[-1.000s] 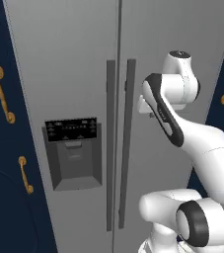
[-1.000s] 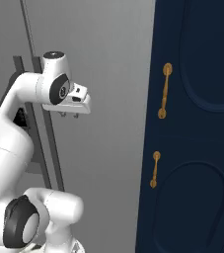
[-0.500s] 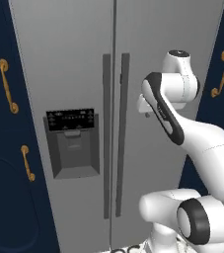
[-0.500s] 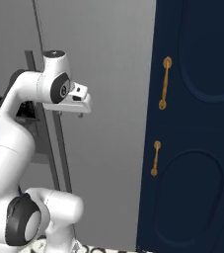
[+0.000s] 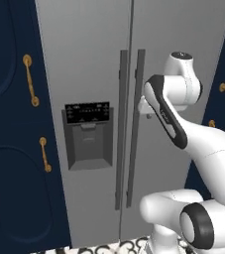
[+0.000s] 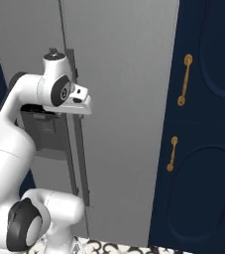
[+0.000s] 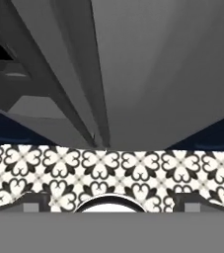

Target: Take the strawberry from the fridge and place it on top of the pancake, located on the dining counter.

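Left base view: fridge (image 5: 94, 74) doors closed, 2 vertical handles (image 5: 130, 129) side by side; strawberry presumably inside, unseen. Gripper (image 5: 146, 105) near right handle, finger spread not visible, cannot tell. Advice: close squarely around right handle, pull along door arc.

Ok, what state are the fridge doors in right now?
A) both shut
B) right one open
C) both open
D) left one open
A: both fridge doors sit flush, their two long handles side by side at the centre seam, with no shelves showing.
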Available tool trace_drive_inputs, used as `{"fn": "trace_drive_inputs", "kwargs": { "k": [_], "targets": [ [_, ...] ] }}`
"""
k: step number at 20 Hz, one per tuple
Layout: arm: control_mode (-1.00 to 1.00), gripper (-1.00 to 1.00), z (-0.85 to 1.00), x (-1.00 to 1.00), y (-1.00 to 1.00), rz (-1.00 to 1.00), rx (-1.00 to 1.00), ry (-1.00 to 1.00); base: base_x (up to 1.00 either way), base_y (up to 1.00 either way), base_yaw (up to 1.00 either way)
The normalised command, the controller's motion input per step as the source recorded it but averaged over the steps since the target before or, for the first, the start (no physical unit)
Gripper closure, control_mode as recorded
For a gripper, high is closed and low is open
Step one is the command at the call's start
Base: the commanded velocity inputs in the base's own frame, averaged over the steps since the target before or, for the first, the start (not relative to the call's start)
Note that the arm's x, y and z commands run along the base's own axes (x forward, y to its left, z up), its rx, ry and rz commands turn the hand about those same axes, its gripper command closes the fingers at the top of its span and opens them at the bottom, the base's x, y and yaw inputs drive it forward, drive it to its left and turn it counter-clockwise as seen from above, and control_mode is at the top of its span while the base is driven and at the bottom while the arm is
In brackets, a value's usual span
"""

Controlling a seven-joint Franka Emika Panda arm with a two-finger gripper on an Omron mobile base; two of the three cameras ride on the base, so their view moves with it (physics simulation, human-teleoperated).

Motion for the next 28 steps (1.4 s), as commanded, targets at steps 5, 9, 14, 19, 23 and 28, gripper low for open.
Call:
{"fn": "trace_drive_inputs", "kwargs": {
  "k": [5,9,14,19,23,28],
  "targets": [
    [1.00,-1.00,0.00,0.00,0.00,0.00,0.00,0.00,-0.02,0.33,0.00],
    [1.00,-1.00,0.00,0.00,0.00,0.00,0.00,0.00,-0.32,0.00,0.00],
    [1.00,-1.00,0.00,0.00,0.00,0.00,0.00,0.00,-0.46,0.00,0.00],
    [-1.00,-1.00,0.00,0.03,0.00,0.01,0.00,-0.01,-0.01,0.00,0.00],
    [-1.00,-1.00,-0.16,0.41,-0.02,0.00,0.00,-0.30,0.00,0.00,0.00],
    [-1.00,-1.00,-0.05,0.80,0.00,0.00,0.00,-0.22,0.00,0.00,0.00]
  ]
}}
